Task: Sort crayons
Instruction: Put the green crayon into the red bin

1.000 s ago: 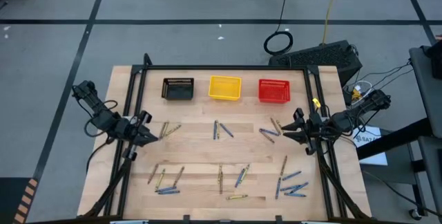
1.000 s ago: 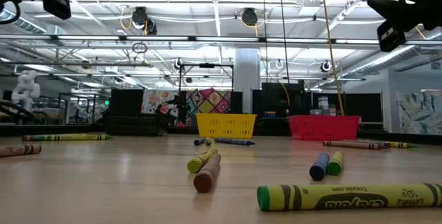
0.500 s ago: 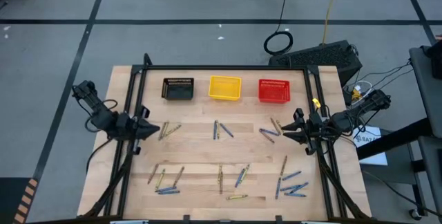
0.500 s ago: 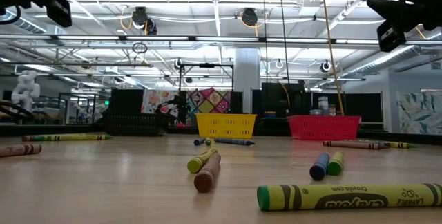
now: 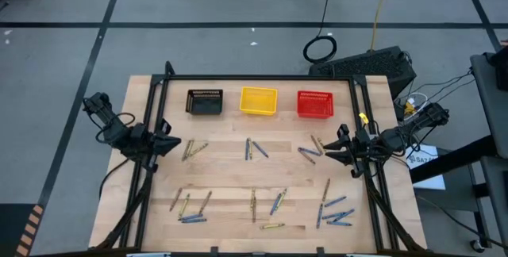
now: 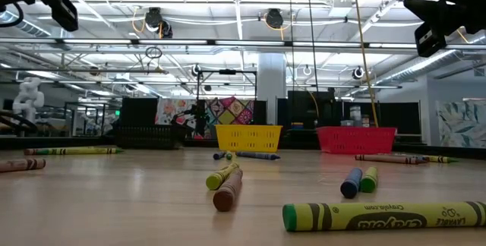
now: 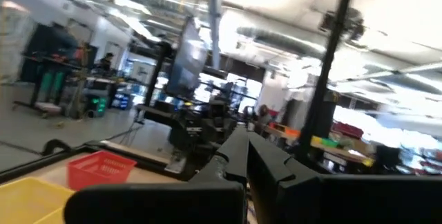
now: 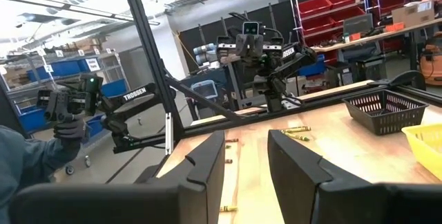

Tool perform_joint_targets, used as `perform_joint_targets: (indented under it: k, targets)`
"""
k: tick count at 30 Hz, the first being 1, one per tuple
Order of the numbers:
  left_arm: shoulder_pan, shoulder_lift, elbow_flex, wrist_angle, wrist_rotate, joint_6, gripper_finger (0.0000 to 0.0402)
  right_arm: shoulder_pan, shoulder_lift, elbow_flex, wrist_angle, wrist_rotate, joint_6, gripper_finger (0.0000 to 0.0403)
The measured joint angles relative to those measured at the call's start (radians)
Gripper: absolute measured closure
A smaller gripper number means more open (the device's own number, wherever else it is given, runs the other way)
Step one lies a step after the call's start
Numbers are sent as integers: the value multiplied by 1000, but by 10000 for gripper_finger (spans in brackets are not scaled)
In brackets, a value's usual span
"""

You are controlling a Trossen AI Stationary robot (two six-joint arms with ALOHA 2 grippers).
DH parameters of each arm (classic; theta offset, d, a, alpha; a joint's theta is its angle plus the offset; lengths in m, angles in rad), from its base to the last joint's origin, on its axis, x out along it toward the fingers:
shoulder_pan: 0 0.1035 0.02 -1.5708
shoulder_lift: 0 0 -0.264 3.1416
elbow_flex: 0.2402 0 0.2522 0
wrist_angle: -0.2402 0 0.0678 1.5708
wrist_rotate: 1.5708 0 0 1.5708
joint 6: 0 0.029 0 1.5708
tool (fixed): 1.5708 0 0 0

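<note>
Several crayons (image 5: 254,149), blue, yellow-green and brown, lie flat and scattered over the wooden table (image 5: 222,174). In the low view a yellow-green crayon (image 6: 383,216) lies nearest. My left gripper (image 5: 171,143) hovers at the table's left side beside a small bunch of crayons (image 5: 194,148); its fingers (image 7: 238,148) are shut with nothing between them. My right gripper (image 5: 327,151) hovers at the right side, near another bunch (image 5: 311,149). It stands open (image 8: 245,158) and holds nothing. Both are well above the tabletop.
Black (image 5: 204,101), yellow (image 5: 259,100) and red (image 5: 315,104) mesh baskets stand in a row at the far edge. A black frame (image 5: 155,114) borders the table's sides. A person (image 8: 27,162) stands beyond the table's left side in the right wrist view.
My left gripper has turned at the wrist: its fingertips have swung toward the table's far edge and tipped upward, staying shut and in much the same place. No crayon has moved.
</note>
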Motion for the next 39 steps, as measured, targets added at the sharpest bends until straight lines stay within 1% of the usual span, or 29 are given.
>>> perform_joint_targets:
  k: [8, 13, 15, 17, 19, 22, 25, 29, 30, 31, 34, 36, 39]
  targets:
    - [0, 0, 0, -72, -36, 15, 394, 0, 0, 0, -1, 0, 0, 305]
    - [1, 0, 0, -120, -82, 12, 394, 0, 0, 0, -1, 0, 0, 305]
    - [1, 0, 0, -120, -88, 59, 394, 0, 0, 0, -1, 0, 0, 305]
    - [1, 0, 0, -120, -59, 135, 394, 0, 0, 0, -1, 0, 0, 305]
    - [1, 0, 0, -123, -4, 167, 394, 0, 0, 0, -1, 0, 0, 305]
    - [1, 0, 0, -124, 93, 132, 394, 0, 0, 0, -1, 0, 0, 305]
    - [1, 0, 0, -126, 143, 88, 394, 0, 0, 0, -1, 0, 0, 305]
    - [1, 0, 1, -136, 269, 100, 394, 0, 0, 0, -1, 12, 0, 305]
    - [0, 0, 1, -136, 280, 114, 394, 0, 0, 0, -1, 28, 0, 305]
    - [1, 0, 1, -136, 274, 118, 394, 0, 0, 0, -1, 50, 0, 305]
    - [1, 0, 2, -170, 174, 125, 394, 0, 0, 0, -1, 106, -1, 305]
    - [2, 0, 1, -205, 139, 142, 394, 0, 0, 1, -1, 112, 0, 305]
    - [2, 0, 1, -203, 104, 142, 394, 0, 0, 1, -1, 113, 0, 305]
